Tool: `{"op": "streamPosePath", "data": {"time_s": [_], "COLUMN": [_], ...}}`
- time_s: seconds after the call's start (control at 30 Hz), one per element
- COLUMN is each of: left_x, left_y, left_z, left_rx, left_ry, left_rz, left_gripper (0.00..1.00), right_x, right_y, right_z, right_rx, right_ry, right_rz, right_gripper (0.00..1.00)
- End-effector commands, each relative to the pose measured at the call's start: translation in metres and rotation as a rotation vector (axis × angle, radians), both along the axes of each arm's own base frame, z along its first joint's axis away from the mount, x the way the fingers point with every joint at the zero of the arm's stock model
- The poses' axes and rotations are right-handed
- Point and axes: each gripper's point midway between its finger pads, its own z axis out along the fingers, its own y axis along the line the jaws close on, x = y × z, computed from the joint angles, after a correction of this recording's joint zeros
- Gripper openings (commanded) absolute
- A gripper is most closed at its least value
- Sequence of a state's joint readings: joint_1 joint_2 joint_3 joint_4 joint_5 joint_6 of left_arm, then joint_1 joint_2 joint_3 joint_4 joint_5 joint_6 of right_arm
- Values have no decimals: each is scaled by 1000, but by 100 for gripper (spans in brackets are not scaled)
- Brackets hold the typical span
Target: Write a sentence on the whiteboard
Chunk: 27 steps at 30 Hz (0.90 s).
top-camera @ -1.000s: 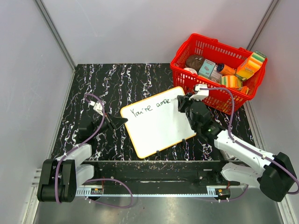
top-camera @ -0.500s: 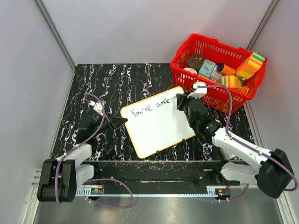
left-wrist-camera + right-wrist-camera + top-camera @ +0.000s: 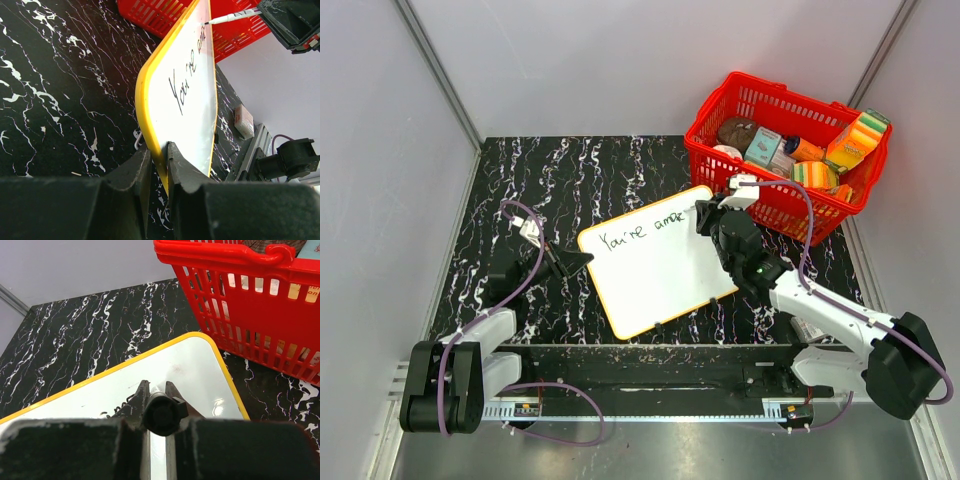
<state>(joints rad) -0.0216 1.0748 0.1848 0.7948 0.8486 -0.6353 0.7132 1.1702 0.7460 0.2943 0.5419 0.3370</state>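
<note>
The whiteboard (image 3: 655, 262) is tilted up over the black marble table, white with a yellow rim, with "You're ama" written along its top edge. My left gripper (image 3: 582, 258) is shut on its left rim; the left wrist view shows the fingers (image 3: 137, 172) clamped on the yellow rim (image 3: 145, 100). My right gripper (image 3: 705, 218) is shut on a marker (image 3: 161, 412), over the board's upper right corner. In the left wrist view the marker (image 3: 232, 17) tip touches the board at the end of the writing. The whiteboard (image 3: 150, 375) fills the right wrist view below the jaws.
A red basket (image 3: 760, 205) with several packages and sponges stands at the back right, close to the board's corner and the right arm. It also shows in the right wrist view (image 3: 240, 305) and the left wrist view (image 3: 160, 17). Grey walls enclose the table.
My right gripper with the marker has shifted slightly left and up along the top edge of the board. The left arm and the board have not moved.
</note>
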Motion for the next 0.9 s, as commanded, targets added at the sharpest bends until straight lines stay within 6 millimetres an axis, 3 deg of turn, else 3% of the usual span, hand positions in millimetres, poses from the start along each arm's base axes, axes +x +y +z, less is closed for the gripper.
{"op": "streamPosePath", "data": {"time_s": [0.0,0.57,0.73,0.87], "left_x": [-1,-1,-1,-2], "left_y": [0,0,0,0], "left_z": [2,2,2,1], "left_rx": [45,46,46,46], "left_ry": [-85,-86,-87,-84], "left_rz": [-13,-11,-11,-13], "left_gripper": [0,0,0,0], "right_x": [5,-11,-12,-12], "right_y": [-7,-10,-11,-12], "right_z": [14,-10,-3,14], "right_rx": [26,28,41,68], "right_ry": [-33,21,5,-37], "right_rz": [-42,0,-2,-7], "right_gripper": [0,0,0,0]}}
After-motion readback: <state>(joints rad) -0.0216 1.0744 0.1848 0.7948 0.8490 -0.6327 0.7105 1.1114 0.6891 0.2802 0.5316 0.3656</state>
